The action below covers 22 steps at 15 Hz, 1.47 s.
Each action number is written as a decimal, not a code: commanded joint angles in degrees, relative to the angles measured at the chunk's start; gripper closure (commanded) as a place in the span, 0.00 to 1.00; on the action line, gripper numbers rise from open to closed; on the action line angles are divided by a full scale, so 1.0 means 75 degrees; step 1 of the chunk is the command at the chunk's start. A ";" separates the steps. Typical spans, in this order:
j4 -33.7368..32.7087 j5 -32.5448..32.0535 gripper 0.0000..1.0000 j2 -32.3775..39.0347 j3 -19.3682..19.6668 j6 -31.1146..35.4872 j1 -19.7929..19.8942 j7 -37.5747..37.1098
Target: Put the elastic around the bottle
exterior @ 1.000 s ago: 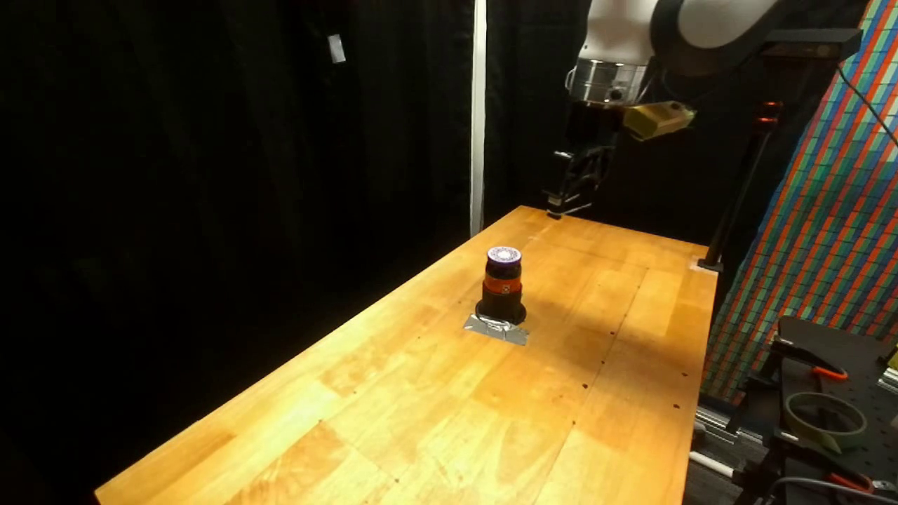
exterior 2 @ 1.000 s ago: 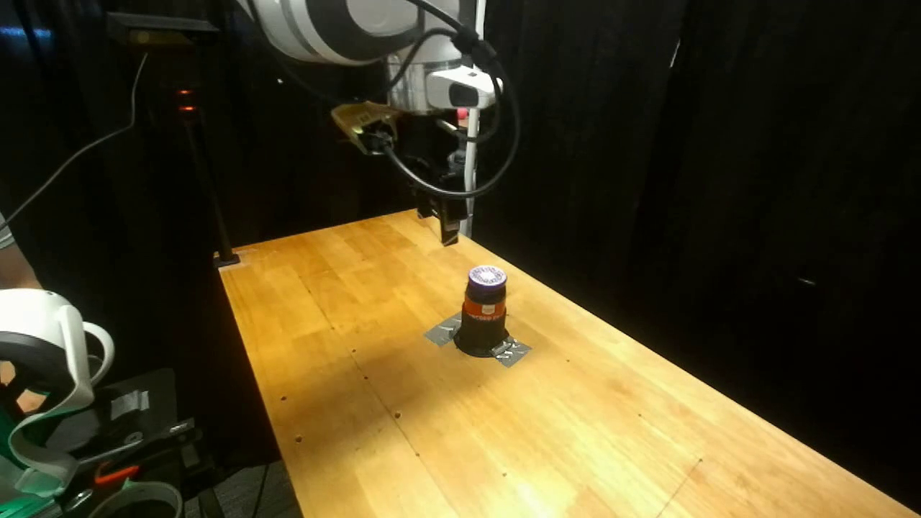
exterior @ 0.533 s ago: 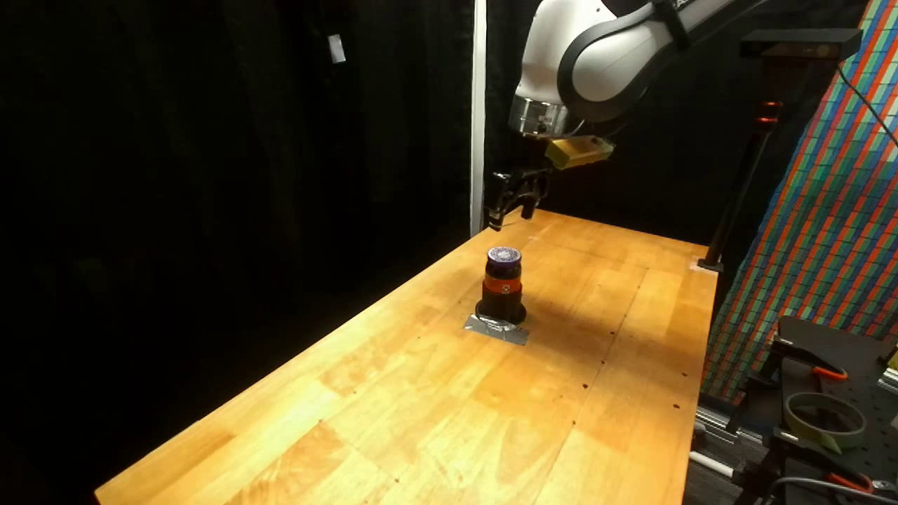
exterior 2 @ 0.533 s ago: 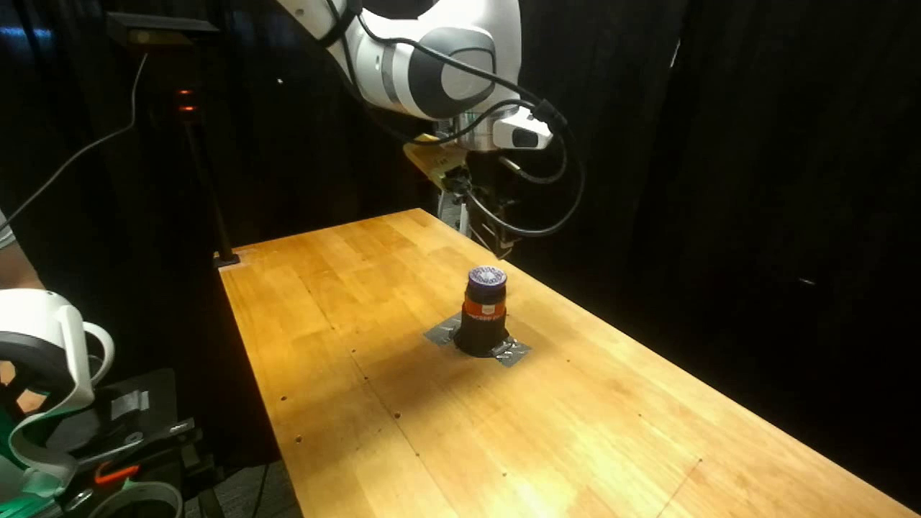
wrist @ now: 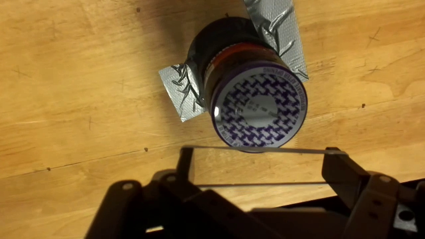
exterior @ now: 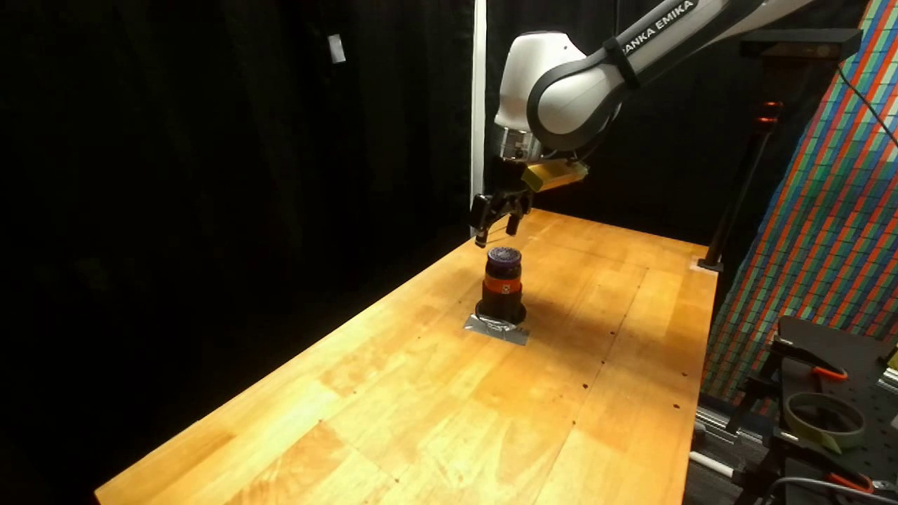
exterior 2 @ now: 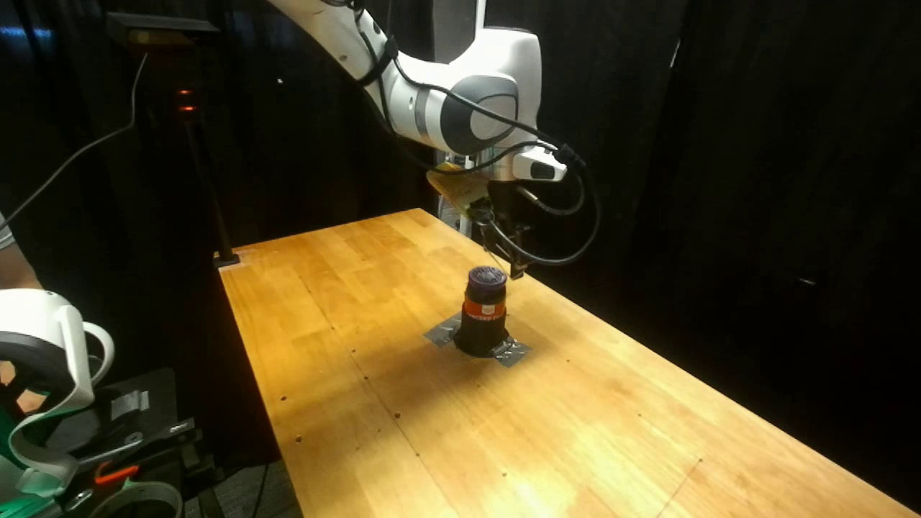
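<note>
Elastic (wrist: pixel 262 184) stretched taut beside the top of the bottle (exterior: pixel 504 275)

The tool (wrist: pixel 259 166) points down near the bottle, its fingers (wrist: pixel 342 169) well apart; the elastic runs from one fingertip to the other in two nearly parallel strands, with bare wood showing between them; in the wrist view one strand passes across the edge of the lid (wrist: pixel 260 111), though whether it touches there I cannot tell; the elastic is beside the bottle, not around it.

The bottle stands upright on the counter (exterior: pixel 435 407), its lower part seated in a black flanged holder (exterior: pixel 500 307); an orange label (exterior 2: pixel 483 309) goes round its body; the lid bears a purple-and-white pattern, with small lettering along the rim; pieces of grey tape (wrist: pixel 279 36) on two sides overlap the holder's flange and the counter.

In both exterior views the white arm (exterior: pixel 575 98) comes down over the counter, a yellow-covered block (exterior: pixel 554 177) at its wrist; black curtains (exterior: pixel 245 210) hang alongside; in an exterior view a multicoloured checked sheet (exterior: pixel 821 210) hangs nearby, and a tape roll (exterior: pixel 849 436) lies on a dark shelf (exterior: pixel 835 340) beside the counter.
</note>
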<state>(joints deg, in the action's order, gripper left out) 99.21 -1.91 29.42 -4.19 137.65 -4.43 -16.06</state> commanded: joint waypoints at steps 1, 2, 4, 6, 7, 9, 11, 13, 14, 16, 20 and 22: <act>-0.0473 0.0248 0.00 0.0377 0.0115 -0.0183 -0.0073 0.0296; -0.0494 0.0262 0.00 0.0431 0.0121 -0.0203 -0.0071 0.0309; -0.0519 0.0348 0.00 0.0530 0.0093 -0.0251 -0.0040 0.0386; -0.0471 0.0425 0.00 0.0595 0.0081 -0.0246 -0.0031 0.0465; -0.0440 0.0456 0.00 0.0618 0.0070 -0.0267 -0.0026 0.0512; -0.0389 0.0477 0.00 0.0642 0.0078 -0.0351 -0.0036 0.0560; -0.0300 0.0480 0.00 0.0591 0.0095 -0.0491 -0.0055 0.0588; -0.0263 0.0376 0.00 0.0582 0.0170 -0.0372 -0.0113 0.0518; -0.0276 0.0360 0.00 0.0600 0.0189 -0.0232 -0.0126 0.0488; -0.0364 0.0396 0.00 0.0665 0.0197 -0.0101 -0.0123 0.0452; -0.0389 0.0426 0.00 0.0733 0.0203 0.0153 -0.0117 0.0426; -0.0398 0.0408 0.00 0.0782 0.0227 0.0278 -0.0132 0.0399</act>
<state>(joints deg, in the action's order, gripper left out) 97.73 0.37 33.82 -3.57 137.97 -4.49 -13.25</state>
